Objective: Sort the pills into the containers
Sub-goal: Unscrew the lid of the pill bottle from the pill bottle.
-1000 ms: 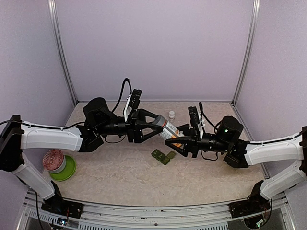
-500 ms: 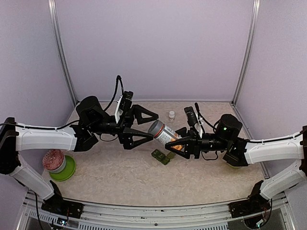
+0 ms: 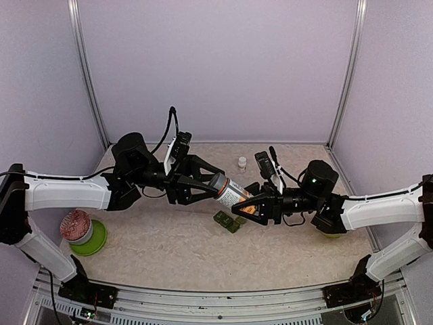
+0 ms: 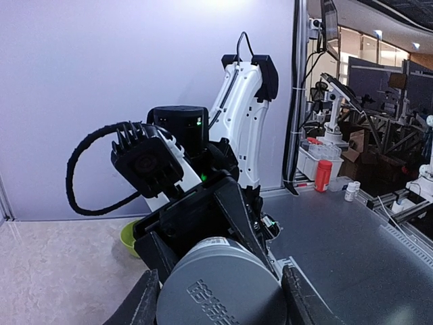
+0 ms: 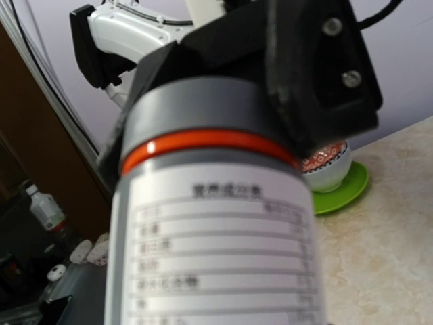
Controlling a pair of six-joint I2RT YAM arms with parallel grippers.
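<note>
A pill bottle point(image 3: 232, 193) with a white label, an orange ring and a grey cap point(image 3: 218, 184) hangs tilted over the table between both arms. My right gripper point(image 3: 247, 205) is shut on its body, and the label fills the right wrist view point(image 5: 216, 244). My left gripper point(image 3: 216, 186) is shut on the cap, with a finger pressed to each side of it point(image 4: 223, 288). The containers, a small olive-green pill box point(image 3: 230, 221), lie on the table just below the bottle. No pills are in view.
A small white bottle point(image 3: 242, 162) stands behind the grippers. A lime-green saucer point(image 3: 97, 241) with a red-patterned bowl point(image 3: 75, 226) sits at the front left. A yellow-green bowl point(image 4: 128, 237) lies under the right arm. Walls and frame posts enclose the table.
My left gripper let go of the cap, drew back with its jaws wide, then came forward again and closed on the cap. The right gripper kept hold of the bottle, shifting it slightly toward the front.
</note>
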